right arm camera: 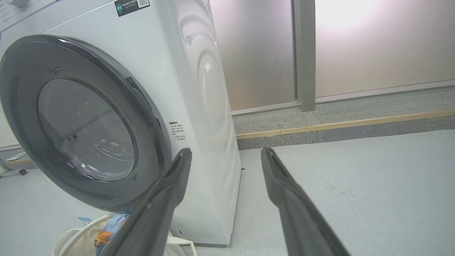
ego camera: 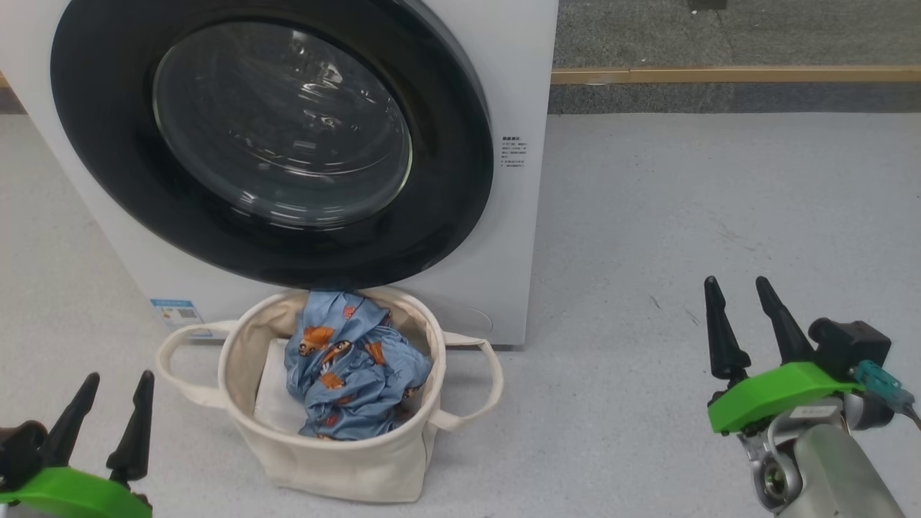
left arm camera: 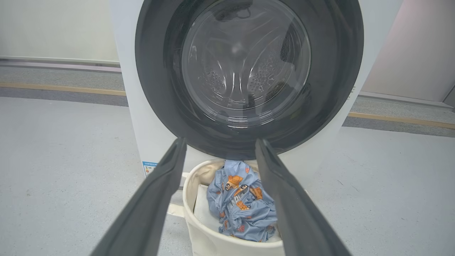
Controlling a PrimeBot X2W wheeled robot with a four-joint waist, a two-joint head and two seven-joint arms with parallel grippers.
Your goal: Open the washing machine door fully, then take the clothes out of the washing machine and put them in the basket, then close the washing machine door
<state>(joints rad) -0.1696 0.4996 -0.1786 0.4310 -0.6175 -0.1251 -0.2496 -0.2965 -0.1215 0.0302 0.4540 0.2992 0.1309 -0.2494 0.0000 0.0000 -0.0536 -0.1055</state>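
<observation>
Grippers stood spread and empty: left gripper at seven o'clock, right gripper at four. At six, the soft crumpled clothes lay in the limp canvas basket, just before the white machine. At eleven, the glossy black-rimmed door looked shut. If it was unlatched, any push belonged on the hard rim, not the bulging glass.

the washing machine is white, its door has a glossy black rim, the basket is cream, the clothes are blue with orange figures.
</observation>
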